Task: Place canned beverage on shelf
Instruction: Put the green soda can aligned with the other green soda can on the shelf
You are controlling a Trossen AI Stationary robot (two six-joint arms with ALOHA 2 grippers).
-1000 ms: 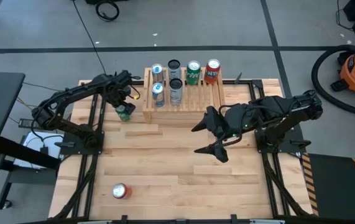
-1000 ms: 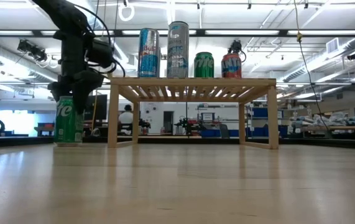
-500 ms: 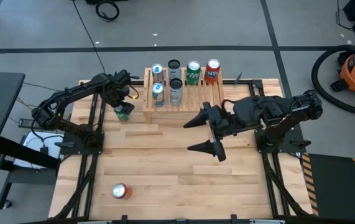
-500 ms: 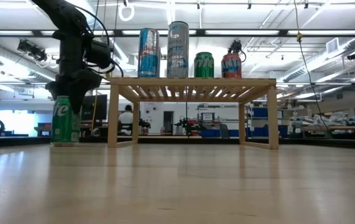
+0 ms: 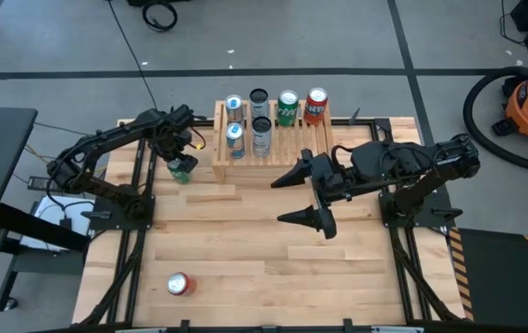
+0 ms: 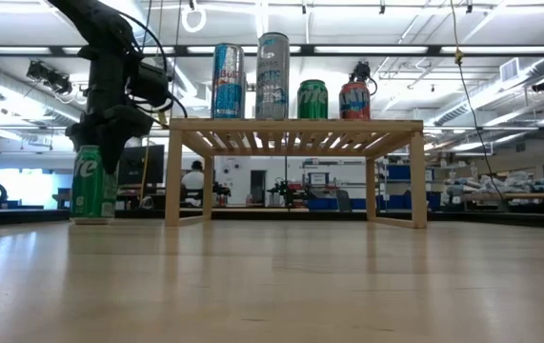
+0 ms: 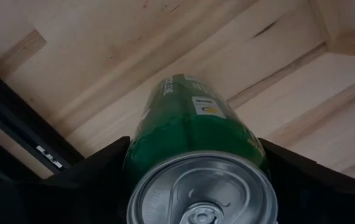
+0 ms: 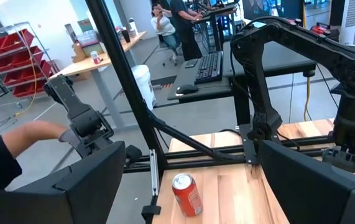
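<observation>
Green cylindrical can (image 7: 193, 134) sits clamped in the left gripper (image 5: 182, 159) beside the slatted light-wood shelf (image 5: 291, 143).

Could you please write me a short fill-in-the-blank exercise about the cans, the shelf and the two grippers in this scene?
1. The left gripper is closed around a ____ can standing on the table beside the shelf.
2. The number of cans standing on the shelf is ____.
3. The right gripper hangs over the table with its jaws ____.
4. A red can lies near the table's front edge, on the ____ arm's side.

Missing words: green; six; open; left
</observation>
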